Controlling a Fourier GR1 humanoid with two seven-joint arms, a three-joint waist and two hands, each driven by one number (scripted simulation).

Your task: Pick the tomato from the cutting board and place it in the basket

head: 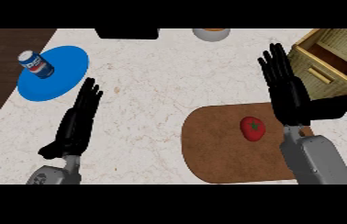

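A red tomato (253, 128) with a green stem lies on the brown cutting board (217, 149) at the lower right. My right hand (288, 92) hovers just right of the tomato, fingers straight and pointing away from me, open and holding nothing. The woven basket (324, 58) stands at the right edge, beyond the board, only partly in view. My left hand (76, 122) rests open at the lower left, fingers up, far from the board.
A blue plate (61, 78) at the upper left carries a blue soda can (35, 64). A black object (127, 33) and a grey bowl (211, 34) sit along the far edge. Dark wood (17, 48) borders the marble counter at the left.
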